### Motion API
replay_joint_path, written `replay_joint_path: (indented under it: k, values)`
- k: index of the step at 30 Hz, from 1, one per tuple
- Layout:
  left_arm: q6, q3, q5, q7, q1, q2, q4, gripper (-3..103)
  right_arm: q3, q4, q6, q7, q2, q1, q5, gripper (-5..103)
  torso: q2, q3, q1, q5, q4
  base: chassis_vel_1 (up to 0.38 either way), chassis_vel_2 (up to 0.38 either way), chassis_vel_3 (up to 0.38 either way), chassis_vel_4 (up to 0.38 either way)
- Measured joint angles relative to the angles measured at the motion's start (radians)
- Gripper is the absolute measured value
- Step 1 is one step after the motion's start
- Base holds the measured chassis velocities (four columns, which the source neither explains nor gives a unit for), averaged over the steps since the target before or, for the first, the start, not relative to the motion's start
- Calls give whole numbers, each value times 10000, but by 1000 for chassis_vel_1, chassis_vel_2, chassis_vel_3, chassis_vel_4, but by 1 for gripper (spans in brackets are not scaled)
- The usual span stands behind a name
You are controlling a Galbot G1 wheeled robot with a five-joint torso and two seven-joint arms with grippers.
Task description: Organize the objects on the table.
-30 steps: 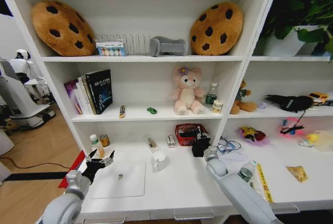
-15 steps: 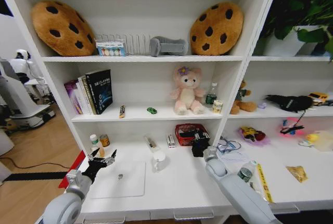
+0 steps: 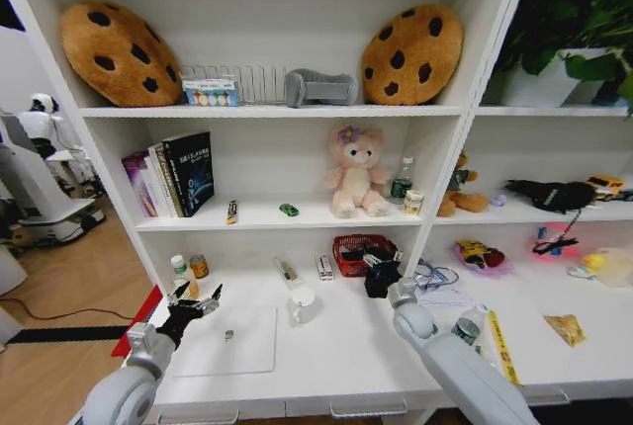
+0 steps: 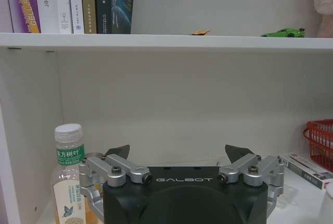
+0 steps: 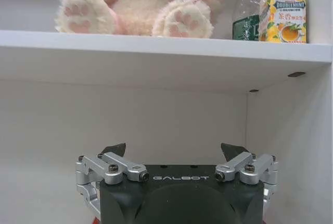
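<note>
Right gripper [image 3: 381, 272]: over the table [image 3: 346, 351], at the near right edge of the red basket [image 3: 341, 245], below the shelf with the pink bear [image 3: 354, 173]. Fingers spread wide in the right wrist view [image 5: 174, 150], nothing between them, only the white back wall behind. Left gripper [image 3: 193, 301]: well above the left end of the table, just beside the far left corner of the silver laptop [image 3: 232, 341]. Also wide open and empty in the left wrist view [image 4: 178, 152], with a small bottle [image 4: 69, 182] close at one side.

Laptop closed and flat near the front edge. White mug [image 3: 303, 304] just beside its far right corner, between the two grippers. Tiny green toy car [image 3: 288, 210] up on the middle shelf, left of the bear. Green-labelled bottle [image 3: 466, 330] on the table next to the right arm, yellow packet [image 3: 566, 328] further to the right, well apart from both grippers.
</note>
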State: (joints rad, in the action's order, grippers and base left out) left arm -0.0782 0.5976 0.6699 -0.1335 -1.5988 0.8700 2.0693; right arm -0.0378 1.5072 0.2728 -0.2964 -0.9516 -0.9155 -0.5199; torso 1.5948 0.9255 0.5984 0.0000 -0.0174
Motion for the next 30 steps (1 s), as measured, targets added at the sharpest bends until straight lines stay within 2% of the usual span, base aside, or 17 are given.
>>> replay_joint_path:
  k: [7, 14, 16, 20, 23, 24, 25, 29, 30]
  values:
    - [22, 40, -23, -25, 17, -6, -6, 100, -198, 1605, -170, 30, 418, -1040, -276, 100, 0, 0, 0, 0, -1, 0, 0, 0, 0]
    - [44, 69, -22, -34, 54, 16, -35, 100, -562, 3431, -867, -467, 988, -1999, -833, 103, 0, -1, 0, 0, 0, 0, 0, 0, 0]
    - [68, 78, -33, -34, 60, 44, -42, 100, -820, 4066, -1011, -476, 1290, -2530, -981, 99, 0, 0, 0, -1, 0, 0, 0, 0, 0]
    - [96, 89, -55, -35, 79, 64, -53, 100, -1087, 4574, -1070, -476, 1519, -3024, -1037, 98, 0, 0, 0, 0, -1, 0, 0, 0, 0]
    - [100, 92, -60, -35, 121, 74, -52, 100, -1371, 5267, -1323, -764, 1666, -3577, -1347, 96, 1, -1, 0, 0, -1, 0, 0, 0, 0]
    - [104, 152, -61, -45, 123, 75, 1, 100, -1753, 6305, -2226, -1769, 1797, -4462, -1963, 93, 0, -1, 0, 0, 2, 0, 0, 0, 0]
    - [127, 188, -64, -49, 119, 93, 11, 100, -2240, 6792, -2958, -2310, 1835, -5160, -2370, 88, 0, -1, 0, -1, 0, 0, 0, 0, 0]
    - [143, 199, -81, -49, 102, 127, 22, 100, -2765, 6991, -3427, -2589, 1837, -5744, -2596, 79, 0, -1, 0, 1, -1, 0, 0, 0, 0]
    - [189, 199, -129, -34, 85, 181, 34, 100, -3597, 7262, -3918, -2710, 1858, -6575, -3019, 77, 0, -1, 1, -1, -3, 0, 0, 0, 0]
